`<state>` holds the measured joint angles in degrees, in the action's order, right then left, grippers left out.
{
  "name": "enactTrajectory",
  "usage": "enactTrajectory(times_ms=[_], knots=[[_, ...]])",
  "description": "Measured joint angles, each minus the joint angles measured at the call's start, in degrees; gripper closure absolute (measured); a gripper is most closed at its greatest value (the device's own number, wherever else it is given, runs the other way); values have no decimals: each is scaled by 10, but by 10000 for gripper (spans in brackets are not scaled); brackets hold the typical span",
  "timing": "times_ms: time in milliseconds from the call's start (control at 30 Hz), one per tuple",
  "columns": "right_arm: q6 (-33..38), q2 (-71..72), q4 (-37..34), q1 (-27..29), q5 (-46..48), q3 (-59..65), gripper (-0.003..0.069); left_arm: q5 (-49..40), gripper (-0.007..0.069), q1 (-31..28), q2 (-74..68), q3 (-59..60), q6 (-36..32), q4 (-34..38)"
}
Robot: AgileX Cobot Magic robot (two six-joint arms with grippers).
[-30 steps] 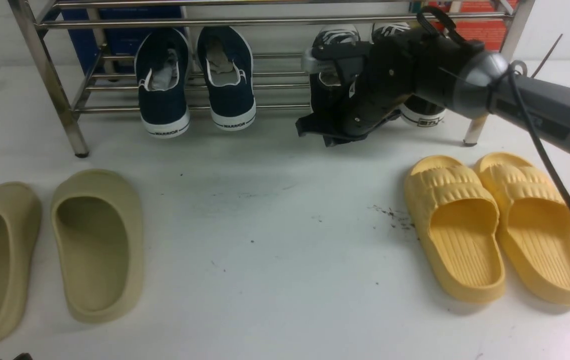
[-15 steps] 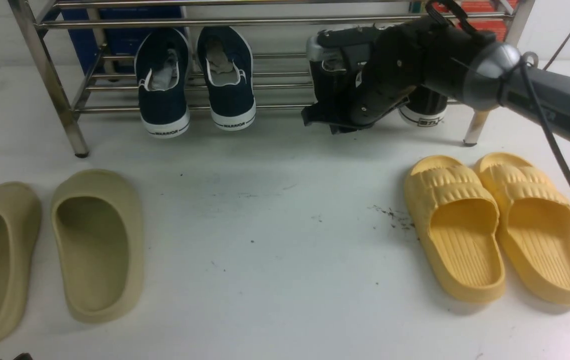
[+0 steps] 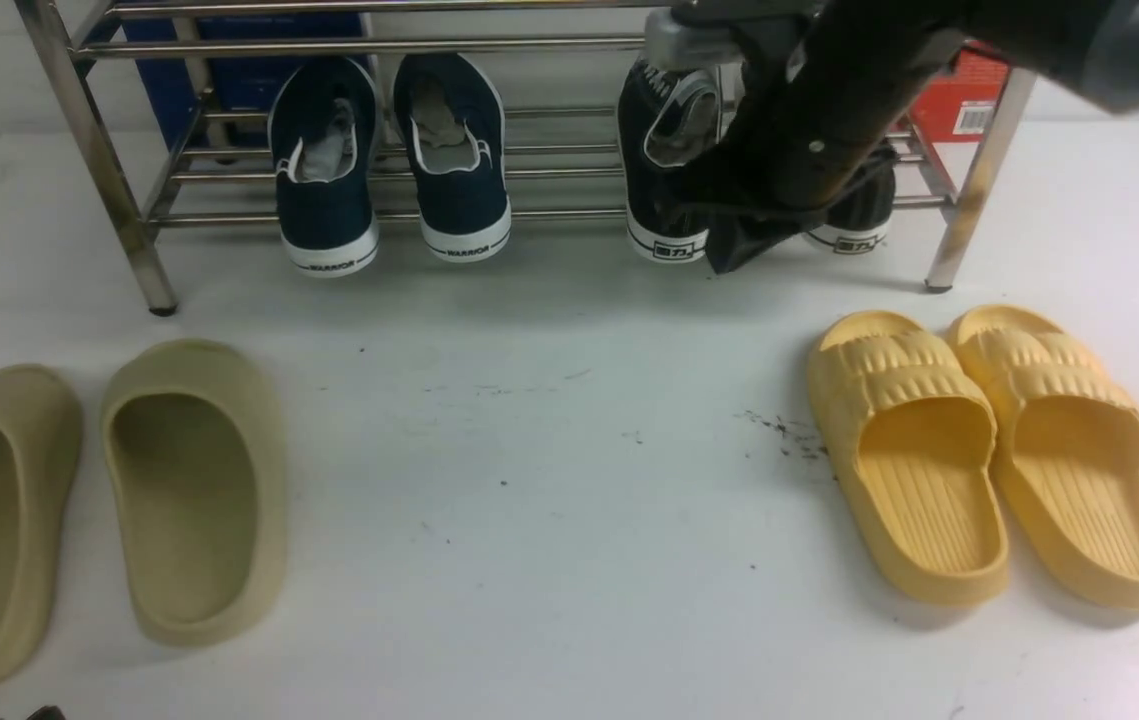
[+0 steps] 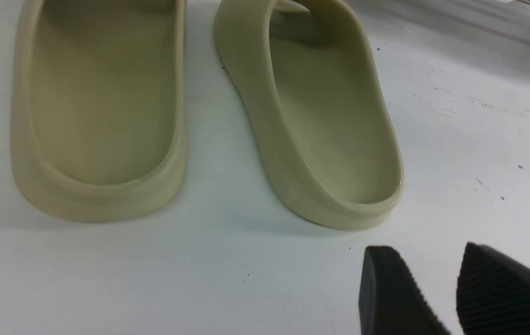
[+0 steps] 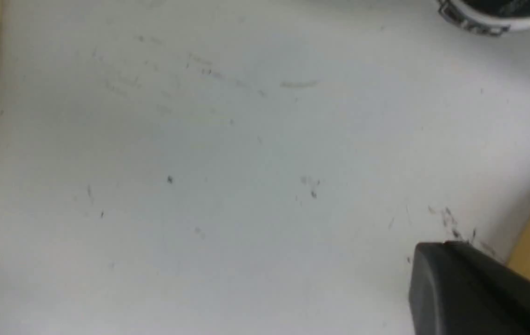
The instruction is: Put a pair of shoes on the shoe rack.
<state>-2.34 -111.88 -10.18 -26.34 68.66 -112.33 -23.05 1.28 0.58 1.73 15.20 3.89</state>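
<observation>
Two black shoes (image 3: 664, 170) sit heel-out on the steel rack (image 3: 379, 45) at upper right of the front view, right of a navy pair (image 3: 389, 160). The right gripper (image 3: 744, 240) hangs just before them — jaws together, gripping nothing. At lower right of the left wrist view, the left gripper (image 4: 451, 291) stands apart, empty, near the beige slippers (image 4: 311, 116). Yellow slippers (image 3: 989, 450) lie lower right.

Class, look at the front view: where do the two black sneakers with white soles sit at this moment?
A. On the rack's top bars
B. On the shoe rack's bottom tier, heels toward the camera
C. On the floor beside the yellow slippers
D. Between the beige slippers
B: the black sneakers rest on the shoe rack's lowest bars, white heels facing the camera.
</observation>
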Motion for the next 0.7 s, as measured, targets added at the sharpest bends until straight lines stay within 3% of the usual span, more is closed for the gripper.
enactTrajectory(times_ms=[367, 700], knots=[[-44, 243, 26, 0, 17, 248, 636, 0, 386, 0, 0, 0, 0, 0], [-61, 353, 17, 0, 30, 286, 625, 0, 386, 0, 0, 0, 0, 0]])
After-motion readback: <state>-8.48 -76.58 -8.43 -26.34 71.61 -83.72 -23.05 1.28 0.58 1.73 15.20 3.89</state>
